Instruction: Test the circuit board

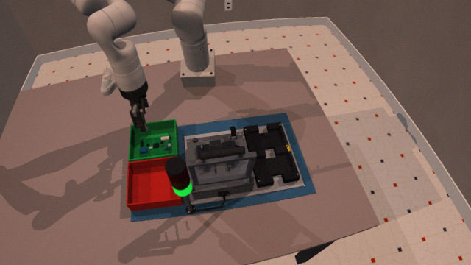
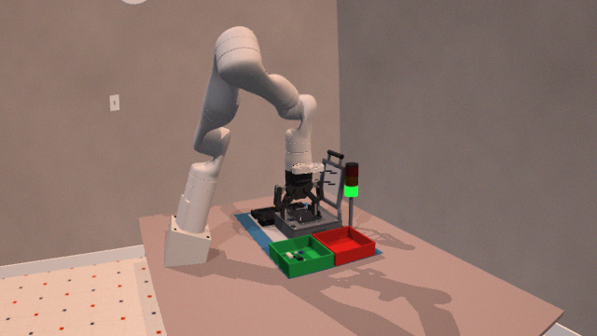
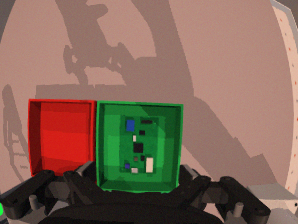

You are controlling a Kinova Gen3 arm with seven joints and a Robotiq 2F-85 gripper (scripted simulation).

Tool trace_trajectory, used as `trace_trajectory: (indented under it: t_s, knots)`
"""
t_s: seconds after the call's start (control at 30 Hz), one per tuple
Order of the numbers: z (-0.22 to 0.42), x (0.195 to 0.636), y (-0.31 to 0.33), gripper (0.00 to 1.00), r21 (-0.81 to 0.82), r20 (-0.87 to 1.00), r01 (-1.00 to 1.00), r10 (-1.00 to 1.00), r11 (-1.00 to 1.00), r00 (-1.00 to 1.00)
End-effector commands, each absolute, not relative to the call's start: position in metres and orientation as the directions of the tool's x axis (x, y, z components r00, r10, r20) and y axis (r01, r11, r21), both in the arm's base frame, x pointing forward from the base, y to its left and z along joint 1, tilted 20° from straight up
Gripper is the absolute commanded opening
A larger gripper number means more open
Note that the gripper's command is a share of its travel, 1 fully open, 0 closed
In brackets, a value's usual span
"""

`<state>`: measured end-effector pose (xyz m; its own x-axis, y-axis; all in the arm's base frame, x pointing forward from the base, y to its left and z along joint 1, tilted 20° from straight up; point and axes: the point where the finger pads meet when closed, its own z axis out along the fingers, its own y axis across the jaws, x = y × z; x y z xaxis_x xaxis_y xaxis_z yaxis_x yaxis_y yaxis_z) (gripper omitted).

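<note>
Gripper [image 2: 298, 198] jaws stand fully apart and hold nothing; I hang above the green bin [image 1: 173, 126]. Circuit board [image 1: 156, 144] lies flat inside that bin, beside the red bin [image 1: 129, 184] near the counter's front edge. Signal light [image 1: 182, 191] shows green and the tester lid [image 2: 332, 182] stands raised. I judge the sorting step complete; next move: retreat clear of the bins
</note>
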<state>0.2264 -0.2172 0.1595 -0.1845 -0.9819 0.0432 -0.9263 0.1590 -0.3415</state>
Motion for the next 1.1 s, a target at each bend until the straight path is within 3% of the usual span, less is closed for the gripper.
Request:
trace_trajectory:
  t_s: [0.0, 1.07]
  knots:
    - [0.1603, 0.2259, -0.2183, 1.0, -0.342, 0.045, -0.925, -0.981, 0.162, -0.188]
    - [0.1631, 0.2248, -0.218, 1.0, -0.342, 0.045, -0.925, -0.981, 0.162, -0.188]
